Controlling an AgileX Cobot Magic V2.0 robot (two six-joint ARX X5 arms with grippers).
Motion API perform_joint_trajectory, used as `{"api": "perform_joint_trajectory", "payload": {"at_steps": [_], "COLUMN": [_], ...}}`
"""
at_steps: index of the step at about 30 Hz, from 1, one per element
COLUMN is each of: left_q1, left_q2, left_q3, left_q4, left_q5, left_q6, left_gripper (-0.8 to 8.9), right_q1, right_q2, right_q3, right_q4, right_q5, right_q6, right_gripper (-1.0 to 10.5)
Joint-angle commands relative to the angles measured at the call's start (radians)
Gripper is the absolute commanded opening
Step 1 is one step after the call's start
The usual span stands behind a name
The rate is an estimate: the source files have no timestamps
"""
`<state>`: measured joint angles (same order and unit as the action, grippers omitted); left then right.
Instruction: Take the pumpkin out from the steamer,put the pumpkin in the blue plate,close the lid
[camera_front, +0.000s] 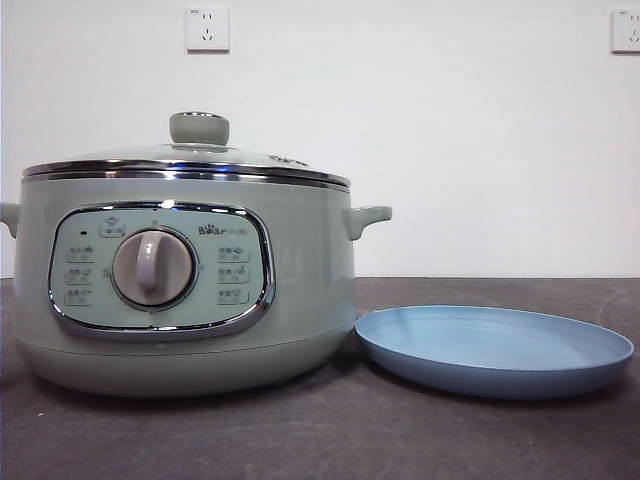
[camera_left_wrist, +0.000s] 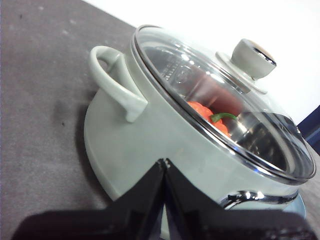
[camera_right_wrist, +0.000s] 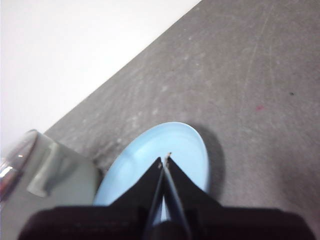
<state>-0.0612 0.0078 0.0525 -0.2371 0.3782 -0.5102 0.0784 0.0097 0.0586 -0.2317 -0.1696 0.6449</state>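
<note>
Pumpkin (camera_left_wrist: 202, 111): inside the steamer, seen only through the glass lid in the left wrist view; not visible in the front view.
Pumpkin, appearance: orange-red skin, partly hidden by the pot wall; a curved green stem rises from it; ribs hard to make out through the glass and reflections.
Steamer (camera_front: 190, 290): pale sage-green round pot, upright on the dark table; chrome-framed panel with central dial facing the front camera; small side handles.
Lid (camera_left_wrist: 225, 105): domed glass with steel rim and sage-green knob, seated squarely on the steamer's rim.
Blue plate (camera_front: 495, 350): wide, shallow, matte light blue; flat on the table just beside the steamer, its near edge close to or touching the pot's base; nothing in it.
Left gripper (camera_left_wrist: 164, 162): jaws pressed together, holding nothing; hangs beside the steamer, near one side handle, apart from the pot.
Right gripper (camera_right_wrist: 165, 159): jaws together, holding nothing; hangs above the blue plate, not touching it.
Progress, judged: none of the three steps is done; lid on, pumpkin in the pot, plate bare.
Left to do, judged: lift the lid by its knob, take the pumpkin out, set it in the blue plate, put the lid back.
Handling note, judged: the knob is the only clear hold on the lid; the pumpkin sits low behind the pot wall, so a reach from above seems needed.
</note>
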Motion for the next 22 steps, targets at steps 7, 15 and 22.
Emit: {"api": "perform_joint_trajectory", "payload": {"at_steps": [7, 15, 22], "left_q1": [0.004, 0.003, 0.003], "left_q2": [0.103, 0.327, 0.502], "left_q3": [0.2, 0.401, 0.584], "left_q4": [-0.026, -0.033, -0.093], "left_q5": [-0.085, -0.066, -0.028], "left_q6": [0.04, 0.163, 0.303], "left_gripper": [-0.06, -0.06, -0.05], "right_q1": [0.0, 0.0, 0.0], "right_q2": [0.066, 0.238, 0.43], "right_q3": [0.18, 0.407, 0.6], "right_q4": [-0.026, -0.066, -0.101], "right_q5": [-0.015, -0.015, -0.07], "right_q6": [-0.065, -0.23, -0.365], "right_gripper": [-0.2, -0.2, -0.2]}}
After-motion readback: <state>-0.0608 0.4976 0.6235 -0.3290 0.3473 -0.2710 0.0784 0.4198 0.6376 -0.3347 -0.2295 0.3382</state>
